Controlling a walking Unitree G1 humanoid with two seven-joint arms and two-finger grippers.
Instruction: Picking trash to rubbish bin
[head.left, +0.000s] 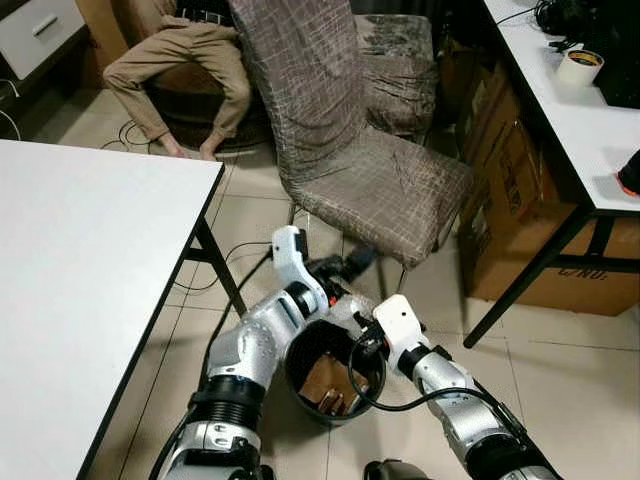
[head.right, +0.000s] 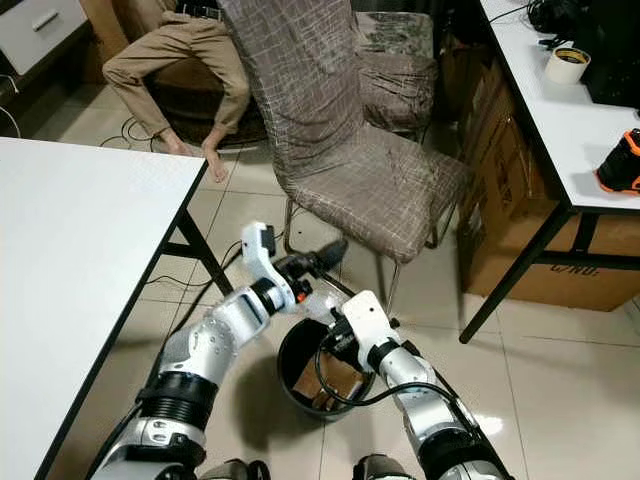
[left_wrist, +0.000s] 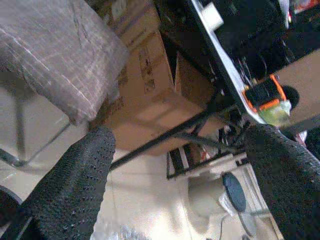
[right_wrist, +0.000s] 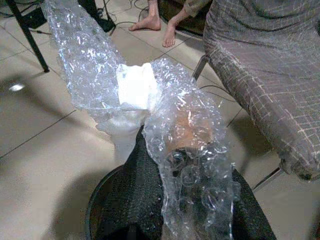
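The floor (head.left: 560, 360) is pale tile. A white counter (head.left: 80, 280) stands to the left of both pincers, and a second counter (head.left: 580, 110) stands well off to their right, with cardboard boxes (head.left: 510, 190) stacked beneath it. A chair (head.left: 370, 190) with a checked fabric cover stands just beyond the pincers. A person (head.left: 190, 70) sits further back, bare feet on the floor.

The bin (head.left: 335, 375) is a round black container on the floor, directly beneath the two pincers. It already contains brown cardboard scraps. Both arms reach over its rim, which appears to place the load above the opening for release.

The trash is a sheet of bubble wrap (right_wrist: 165, 135) around a white piece (right_wrist: 135, 87). It is in the right pincer, over the bin.

Right pincer (right_wrist: 185, 165): clenched on the bubble wrap. The black fingers (right_wrist: 135, 195) close around the lower part of the sheet, and the rest of it extends forward, past the fingertips. The bin rim lies directly below the fingers.

Left pincer (head.left: 350, 265): released, fingers (left_wrist: 75, 185) spread wide, nothing between them. It sits beyond the far rim of the bin, pointing toward the chair and the right-hand counter. A corner of bubble wrap lies just below its fingers.

Assessment: the transfer is near its end. Opening the right pincer should drop the bubble wrap into the bin.
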